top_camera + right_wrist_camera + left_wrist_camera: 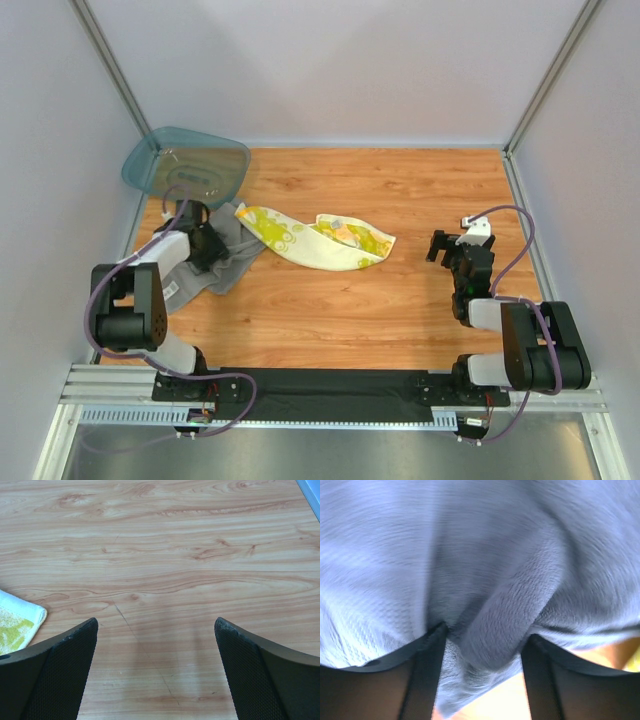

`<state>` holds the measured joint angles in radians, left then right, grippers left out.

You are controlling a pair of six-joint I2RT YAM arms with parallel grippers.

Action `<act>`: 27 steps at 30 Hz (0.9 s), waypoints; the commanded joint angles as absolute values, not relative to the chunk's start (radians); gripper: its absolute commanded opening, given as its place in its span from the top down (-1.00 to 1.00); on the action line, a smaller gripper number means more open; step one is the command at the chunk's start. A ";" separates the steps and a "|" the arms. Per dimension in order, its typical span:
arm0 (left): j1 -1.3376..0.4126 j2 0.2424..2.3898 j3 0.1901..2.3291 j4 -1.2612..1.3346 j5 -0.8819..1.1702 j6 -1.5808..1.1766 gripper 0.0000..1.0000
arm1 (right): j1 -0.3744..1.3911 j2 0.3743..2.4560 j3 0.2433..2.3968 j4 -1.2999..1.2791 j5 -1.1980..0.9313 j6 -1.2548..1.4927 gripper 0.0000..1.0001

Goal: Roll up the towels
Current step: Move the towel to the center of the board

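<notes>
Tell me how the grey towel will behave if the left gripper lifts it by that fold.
Probably floppy: the grey towel lies crumpled, with a soft fold bunched between the fingers of the left gripper, so the rest should drape and trail. Its thick terry pile looks grippy, unlikely to slip. Pushed, it'd likely bunch up.

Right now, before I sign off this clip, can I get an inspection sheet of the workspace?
Surface: wooden table, bare grain under the right arm.
Job's things: grey towel crumpled at the left; yellow-and-white cloth loosely bunched mid-table, its left end meeting the towel; neither rolled.
Clutter: teal tub at the far left corner.
Grippers: left gripper down on the grey towel, a fold between its jaws, grip not confirmable; right gripper open above bare wood, holding nothing.
Cables: purple cables looped along both arms.
Surroundings: pale walls, metal frame posts; nothing else seen.
</notes>
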<state>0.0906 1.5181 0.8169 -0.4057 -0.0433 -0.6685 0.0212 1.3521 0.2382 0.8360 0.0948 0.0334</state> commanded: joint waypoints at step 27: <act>-0.113 0.982 1.106 -0.750 0.080 -0.284 -0.99 | 0.021 1.342 0.249 0.911 0.097 0.029 -1.00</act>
